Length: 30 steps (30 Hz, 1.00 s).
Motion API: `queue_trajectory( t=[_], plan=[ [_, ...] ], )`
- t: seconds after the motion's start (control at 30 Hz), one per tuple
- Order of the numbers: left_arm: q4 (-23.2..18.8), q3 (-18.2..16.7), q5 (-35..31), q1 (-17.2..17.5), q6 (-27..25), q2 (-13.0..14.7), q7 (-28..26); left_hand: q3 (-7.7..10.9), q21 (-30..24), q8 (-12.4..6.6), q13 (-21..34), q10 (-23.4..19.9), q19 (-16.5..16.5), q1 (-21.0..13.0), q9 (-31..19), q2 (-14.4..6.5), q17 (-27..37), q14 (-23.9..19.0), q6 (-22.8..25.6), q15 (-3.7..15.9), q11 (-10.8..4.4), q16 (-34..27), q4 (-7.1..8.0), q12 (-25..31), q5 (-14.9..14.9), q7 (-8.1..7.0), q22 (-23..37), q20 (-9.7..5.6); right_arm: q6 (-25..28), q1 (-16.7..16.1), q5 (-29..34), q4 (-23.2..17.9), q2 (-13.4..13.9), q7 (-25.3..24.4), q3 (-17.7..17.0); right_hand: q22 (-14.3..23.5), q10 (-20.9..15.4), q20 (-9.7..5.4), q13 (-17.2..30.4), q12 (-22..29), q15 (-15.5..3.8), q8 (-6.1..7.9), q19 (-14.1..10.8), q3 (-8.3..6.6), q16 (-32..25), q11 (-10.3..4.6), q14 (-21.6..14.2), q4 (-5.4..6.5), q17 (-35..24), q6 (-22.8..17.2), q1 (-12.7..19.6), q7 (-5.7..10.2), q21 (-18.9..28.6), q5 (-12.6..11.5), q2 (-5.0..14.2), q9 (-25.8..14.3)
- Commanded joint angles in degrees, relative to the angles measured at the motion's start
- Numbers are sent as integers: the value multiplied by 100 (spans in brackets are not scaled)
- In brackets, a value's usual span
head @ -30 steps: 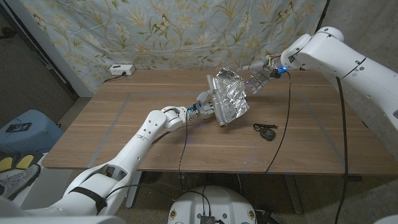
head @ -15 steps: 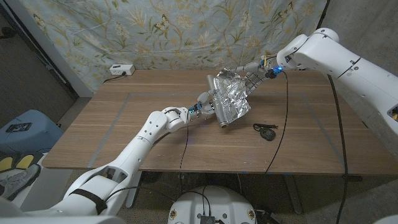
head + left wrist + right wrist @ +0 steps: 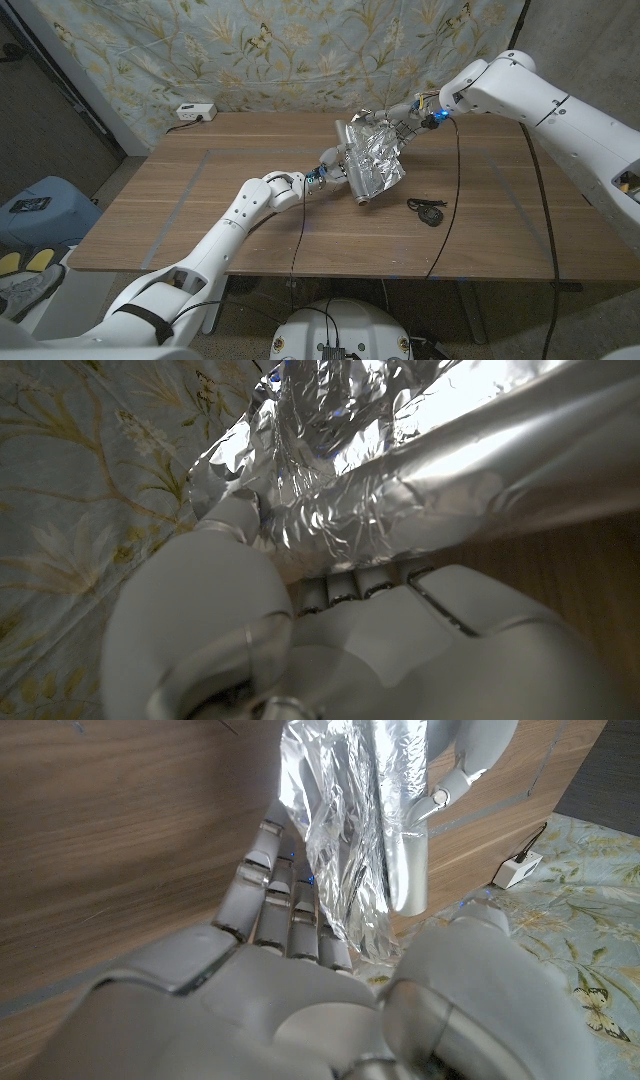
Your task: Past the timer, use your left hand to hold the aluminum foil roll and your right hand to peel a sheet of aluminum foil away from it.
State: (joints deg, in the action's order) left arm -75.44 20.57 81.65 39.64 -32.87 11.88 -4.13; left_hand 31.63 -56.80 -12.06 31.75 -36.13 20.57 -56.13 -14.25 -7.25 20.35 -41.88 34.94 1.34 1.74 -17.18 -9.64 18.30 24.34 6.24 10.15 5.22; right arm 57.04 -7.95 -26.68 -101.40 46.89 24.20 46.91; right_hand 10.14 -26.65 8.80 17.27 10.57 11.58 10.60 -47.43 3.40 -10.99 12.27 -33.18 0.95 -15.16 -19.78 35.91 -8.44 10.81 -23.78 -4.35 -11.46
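Out over the middle of the wooden table, slightly toward the far side, the left hand gripped the aluminum foil roll, fingers wrapped around the tube and the thumb pressed against the crinkled foil in the left wrist view. The roll stood tilted, raised off the table, with its near end lower and pointing right. A loose foil sheet hung off it, wrinkled and bright, spreading to the right of the roll.

The right hand came in from the far right and met the sheet's far edge. In the right wrist view its fingers lay along one side of the foil with the thumb on the other, the sheet between them, not yet pinched.

A small black timer with its cord lay on the table, near and to the right of the roll. A white power strip sat at the table's far left edge, before a floral curtain.
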Motion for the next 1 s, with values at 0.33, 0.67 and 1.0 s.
queue_trajectory(
  t=[0.33, 0.67, 1.0],
  plan=[
    [20, 80, -16, -88, -75, -33, -7, 90, 19, 13, 30, -62, 87, -174, 14, -126, 43, -73, 156, 30, 0, -54, -24, 15, -24, -12, 6, -7, -26, -7, 120, 226, -183, -10, 108, 11, -23, -165, 29, 125, -201, 35, -8, 56, -149, 17, -97, -80, -28, 195, 330, -373, 63, -192, 117, -24],
    [-12, 63, 1, -46, -93, -1, -54, 100, 22, 9, 39, -69, 96, -165, 27, -127, 39, -75, 184, 24, -17, -55, 3, 15, -27, 1, 6, -13, 18, -31, 222, 231, -220, -126, 158, 24, -436, -619, 201, 389, -813, 223, -228, -17, -365, -100, -453, -289, -141, -264, 971, -358, 151, -335, 491, -96],
    [-29, 74, 35, -24, -140, 20, -18, 120, 23, 11, 46, -72, 108, -184, 38, -139, 44, -78, 196, 36, -10, -64, 3, 15, -28, 12, 6, -15, 326, -182, 430, -70, -200, -758, 81, 41, -1203, -1125, 412, 786, -1394, 421, -899, -517, -713, -551, -1317, -703, -334, -1184, 2055, -211, 366, -47, 1312, -156]
  ],
)
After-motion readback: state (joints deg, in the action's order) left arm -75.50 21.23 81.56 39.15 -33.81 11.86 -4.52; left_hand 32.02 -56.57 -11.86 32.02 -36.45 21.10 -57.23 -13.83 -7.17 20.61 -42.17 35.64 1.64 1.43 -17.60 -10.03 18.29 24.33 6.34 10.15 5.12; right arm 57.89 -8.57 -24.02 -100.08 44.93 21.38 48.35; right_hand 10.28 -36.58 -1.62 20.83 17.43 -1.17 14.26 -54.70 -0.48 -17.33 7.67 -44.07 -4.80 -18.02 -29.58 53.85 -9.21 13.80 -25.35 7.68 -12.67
